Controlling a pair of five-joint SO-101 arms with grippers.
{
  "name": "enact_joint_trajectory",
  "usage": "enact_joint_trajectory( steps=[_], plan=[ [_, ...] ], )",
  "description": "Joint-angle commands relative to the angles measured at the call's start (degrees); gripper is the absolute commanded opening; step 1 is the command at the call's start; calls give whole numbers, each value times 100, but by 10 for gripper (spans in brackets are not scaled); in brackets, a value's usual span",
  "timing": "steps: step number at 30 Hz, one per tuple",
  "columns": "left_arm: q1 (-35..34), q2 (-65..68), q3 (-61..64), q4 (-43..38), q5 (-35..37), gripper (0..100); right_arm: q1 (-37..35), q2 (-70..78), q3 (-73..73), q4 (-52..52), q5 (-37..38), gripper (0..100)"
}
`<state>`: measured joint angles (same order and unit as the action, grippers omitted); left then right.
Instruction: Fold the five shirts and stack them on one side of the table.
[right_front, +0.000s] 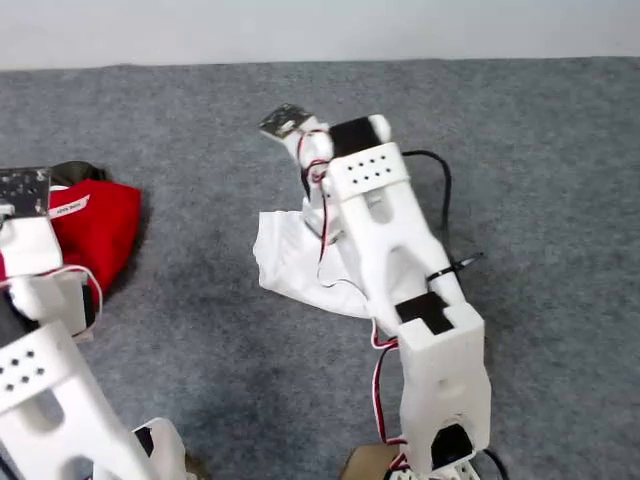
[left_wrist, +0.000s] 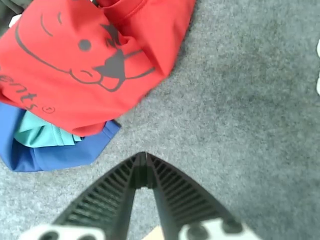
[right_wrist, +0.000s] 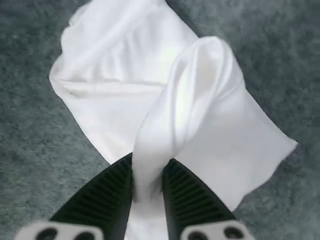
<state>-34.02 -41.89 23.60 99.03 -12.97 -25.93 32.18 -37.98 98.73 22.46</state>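
Right jaws pinch a raised fold of the white shirt (right_wrist: 130, 85) mid-worktop (right_front: 520, 150), its bulk lying ahead of them; left jaws, closed on nothing, sit just beside the red shirt (left_wrist: 75, 60) at the left edge.

One white shirt (right_wrist: 150, 90), one red shirt (left_wrist: 75, 65), one blue shirt (left_wrist: 55, 156), one teal shirt (left_wrist: 36, 135); one dark cloth edge (right_front: 76, 171). Two arms (right_front: 390, 240) (right_front: 40, 390).

The red shirt (left_wrist: 150, 30) carries dark lettering (left_wrist: 19, 94) beside its printed cartoon face (left_wrist: 100, 70) (only the tail of a word shows, with a small circled mark after it). In the high view a white neck label (right_front: 68, 208) lies on the same shirt, its print too small to read.
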Motion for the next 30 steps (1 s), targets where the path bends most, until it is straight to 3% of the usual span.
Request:
enact_joint_trajectory(
  steps=[1, 30],
  plan=[
    [9, -422, 127, 141, -53, 3, -233, 40, -62, -233, -44, 11],
    [9, -870, 690, 9, -62, 3, -620, 611, -70, -1305, 167, 11]
  ],
)
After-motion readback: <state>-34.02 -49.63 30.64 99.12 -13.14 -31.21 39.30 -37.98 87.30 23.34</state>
